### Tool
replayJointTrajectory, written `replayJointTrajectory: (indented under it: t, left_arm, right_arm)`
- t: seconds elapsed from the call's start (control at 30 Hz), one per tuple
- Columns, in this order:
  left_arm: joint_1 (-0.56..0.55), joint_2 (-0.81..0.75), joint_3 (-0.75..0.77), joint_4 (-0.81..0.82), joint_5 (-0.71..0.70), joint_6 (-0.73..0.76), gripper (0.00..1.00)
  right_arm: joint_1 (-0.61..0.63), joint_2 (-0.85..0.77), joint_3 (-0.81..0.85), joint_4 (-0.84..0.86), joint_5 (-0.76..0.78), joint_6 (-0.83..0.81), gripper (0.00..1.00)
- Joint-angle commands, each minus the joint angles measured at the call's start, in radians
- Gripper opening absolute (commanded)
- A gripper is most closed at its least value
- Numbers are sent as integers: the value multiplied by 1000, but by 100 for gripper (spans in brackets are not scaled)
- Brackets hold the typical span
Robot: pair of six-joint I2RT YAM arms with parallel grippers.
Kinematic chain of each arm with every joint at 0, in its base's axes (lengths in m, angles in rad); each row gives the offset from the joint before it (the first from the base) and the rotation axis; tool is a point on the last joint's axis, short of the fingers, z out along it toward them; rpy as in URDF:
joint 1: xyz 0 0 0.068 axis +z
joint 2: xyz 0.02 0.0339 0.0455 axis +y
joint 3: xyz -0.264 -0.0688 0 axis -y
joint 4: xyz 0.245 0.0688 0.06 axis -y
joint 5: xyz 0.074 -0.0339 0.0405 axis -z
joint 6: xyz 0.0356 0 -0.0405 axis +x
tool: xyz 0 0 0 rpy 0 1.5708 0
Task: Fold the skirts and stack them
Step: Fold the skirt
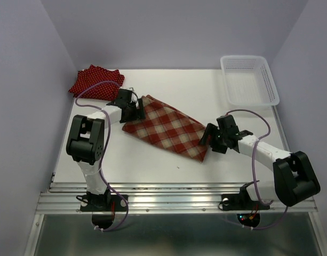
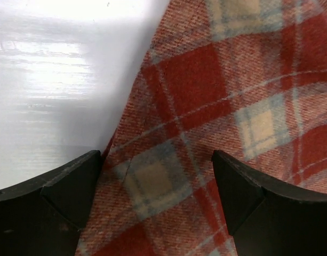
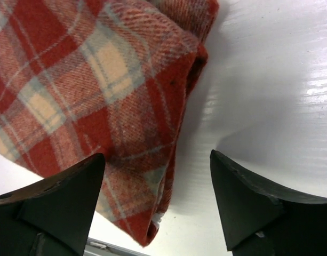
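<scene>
**Plaid skirt folded mid-worktop, both grippers wide at its ends**

The plaid skirt [image 1: 166, 128] lies folded in a slanted strip at the centre of the worktop [image 1: 168, 165]. The left gripper [image 1: 135, 112] hangs over its upper-left end with jaws wide and the cloth between them. The right gripper [image 1: 205, 136] stands just as wide at the lower-right end, straddling the folded edge. The polka-dot skirts [image 1: 96, 80] are bunched at the upper left, and whether that heap is one piece or two is hard to make out. The basket [image 1: 248, 57] sits at the upper right.
</scene>
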Motion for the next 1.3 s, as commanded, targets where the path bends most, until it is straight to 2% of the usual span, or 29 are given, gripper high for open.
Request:
replayJointTrajectory:
  t: [0.0,0.03,0.07,0.13,0.27,0.4,0.43,0.5,0.57,0.7,0.77,0.8,0.87,0.97,1.1,1.27]
  left_arm:
    - [23,51,34,55,72,35,92]
    - [26,60,36,55,80,33,90]
    - [28,69,36,55,89,35,80]
    - [29,83,33,58,106,36,70]
    - [28,82,19,64,120,30,57]
    - [28,75,7,78,149,23,56]
    - [28,72,2,78,151,20,53]
    - [28,69,-3,75,152,18,52]
    - [26,69,-3,69,159,15,49]
    - [17,60,-16,54,180,-13,48]
    - [5,46,-42,60,191,-43,44]
    - [-1,46,-55,64,191,-57,44]
    - [-20,23,-93,68,191,-91,42]
    - [-70,-21,-137,84,146,-163,35]
    - [-123,-52,-165,92,142,-240,35]
    - [-179,-109,-162,124,110,-302,35]
  right_arm:
    - [-5,33,-20,65,30,35,82]
    - [-5,40,-21,68,25,37,81]
    - [-5,51,-24,69,20,38,80]
    - [-5,57,-35,82,7,37,77]
    - [-5,86,-26,91,-12,20,74]
    - [-5,143,-9,97,-27,20,62]
    - [-5,161,-7,96,-30,23,50]
    - [-5,165,-3,94,-13,27,37]
    - [-5,153,5,93,16,26,35]
    - [-5,114,64,34,125,-31,21]
    - [-5,102,127,-66,166,-80,16]
    - [-5,100,152,-67,178,-94,16]
    - [-5,96,225,-171,224,-138,14]
    - [-5,83,308,-292,266,-201,9]
    - [-5,85,428,-424,229,-250,4]
    - [-5,163,613,-614,211,-305,1]
